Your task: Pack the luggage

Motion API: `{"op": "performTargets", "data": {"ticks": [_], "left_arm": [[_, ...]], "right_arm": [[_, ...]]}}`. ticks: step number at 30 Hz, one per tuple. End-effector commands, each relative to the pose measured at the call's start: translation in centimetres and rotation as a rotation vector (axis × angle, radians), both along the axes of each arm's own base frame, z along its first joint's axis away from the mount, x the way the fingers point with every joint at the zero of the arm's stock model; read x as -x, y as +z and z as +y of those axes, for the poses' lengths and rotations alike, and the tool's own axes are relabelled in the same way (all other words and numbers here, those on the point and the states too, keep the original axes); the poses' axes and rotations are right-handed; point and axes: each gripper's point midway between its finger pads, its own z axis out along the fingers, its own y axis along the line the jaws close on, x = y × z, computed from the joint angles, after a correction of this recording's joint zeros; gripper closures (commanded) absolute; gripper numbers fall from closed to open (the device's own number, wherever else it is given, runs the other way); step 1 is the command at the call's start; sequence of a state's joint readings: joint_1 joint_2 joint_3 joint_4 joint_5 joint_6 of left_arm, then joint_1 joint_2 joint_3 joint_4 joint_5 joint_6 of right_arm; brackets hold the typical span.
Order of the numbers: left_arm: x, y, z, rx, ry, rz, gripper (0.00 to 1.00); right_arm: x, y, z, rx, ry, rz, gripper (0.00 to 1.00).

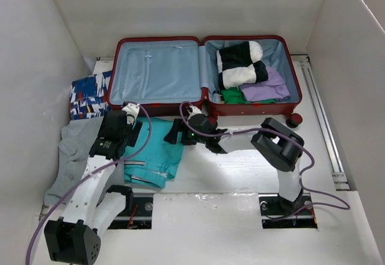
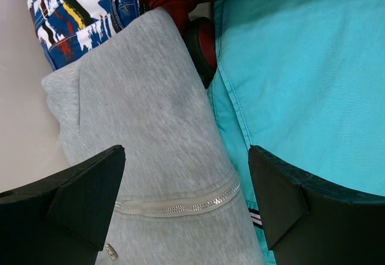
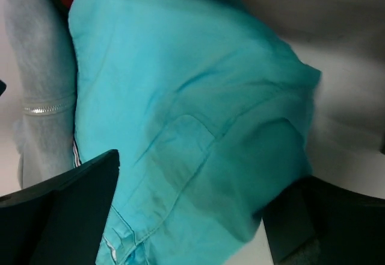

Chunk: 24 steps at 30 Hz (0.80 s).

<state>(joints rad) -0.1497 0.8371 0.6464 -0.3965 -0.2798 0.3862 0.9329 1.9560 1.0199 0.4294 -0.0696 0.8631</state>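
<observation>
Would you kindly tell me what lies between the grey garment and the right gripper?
The teal shirt lies between the grey garment and the right gripper, reaching under its open fingers; the top view shows it best.

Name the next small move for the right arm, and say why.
Probably lower the right claw and close on the teal shirt: the shirt lies inside the open claw, and one half of the suitcase looks bare.

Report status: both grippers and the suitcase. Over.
Left gripper open above grey zippered sweatshirt. Right gripper open above turquoise folded shirt. Dark-red hard-shell suitcase lies open, clothes in right half only. Nothing blocking it.
</observation>
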Motion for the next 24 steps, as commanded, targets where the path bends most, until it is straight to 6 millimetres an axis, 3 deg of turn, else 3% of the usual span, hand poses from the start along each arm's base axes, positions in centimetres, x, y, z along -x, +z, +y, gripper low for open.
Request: {"op": "performTargets", "data": {"ticks": [1, 3, 4, 5, 7, 8, 12, 13, 14, 17, 18, 19, 21, 22, 24], "left_arm": [[-0.2, 0.4, 0.0, -0.004, -0.01, -0.031, 0.19], [-0.4, 0.6, 0.0, -0.011, -0.016, -0.04, 0.19], [-0.4, 0.6, 0.0, -0.011, -0.017, -0.04, 0.19], [-0.6, 0.8, 0.0, -0.017, -0.022, -0.048, 0.19], [-0.8, 0.9, 0.0, -0.015, -0.022, -0.057, 0.19], [-0.8, 0.9, 0.0, -0.015, -0.022, -0.057, 0.19], [-1.1, 1.8, 0.0, -0.012, -0.022, -0.079, 0.19], [-1.1, 2.1, 0.0, -0.011, -0.022, -0.089, 0.19], [-1.0, 2.3, 0.0, -0.009, -0.021, -0.101, 0.19], [-0.8, 2.6, 0.1, -0.015, -0.027, -0.117, 0.19], [-0.8, 2.6, 0.1, -0.015, -0.027, -0.118, 0.19], [-0.8, 2.7, 0.1, -0.025, -0.034, -0.115, 0.19], [-0.6, 2.5, 0.3, -0.034, -0.025, -0.107, 0.19], [-0.6, 2.5, 0.3, -0.034, -0.025, -0.107, 0.19], [-0.6, 2.3, 0.6, -0.051, -0.02, -0.093, 0.19]], "right_arm": [[2.7, -4.4, 0.4, 0.058, 0.085, 0.094, 0.11], [3.5, -4.8, 0.9, 0.049, 0.125, 0.095, 0.23], [3.3, -4.9, 1.2, 0.034, 0.121, 0.095, 0.34], [3.4, -5.0, 1.0, 0.032, 0.121, 0.094, 0.58], [3.5, -5.4, 0.5, 0.022, 0.116, 0.11, 0.83], [2.7, -4.9, 0.4, 0.008, 0.11, 0.085, 1.0], [2.4, -2.0, 0.9, 0.063, 0.258, -0.093, 1.0], [2.7, -1.5, 1.1, 0.104, 0.303, -0.128, 1.0], [3.3, 0.3, 2.5, 0.116, 0.368, -0.182, 1.0], [5.2, 2.9, 2.1, 0.203, 0.558, -0.333, 1.0], [5.2, 5.1, 1.5, 0.231, 0.603, -0.416, 1.0], [5.5, 5.9, 0.9, 0.242, 0.631, -0.441, 1.0], [4.3, 8.7, 0.1, 0.302, 0.606, -0.528, 1.0], [4.3, 9.8, -1.2, 0.357, 0.621, -0.558, 1.0], [2.2, 11.7, -3.2, 0.442, 0.615, -0.614, 1.0]]}}
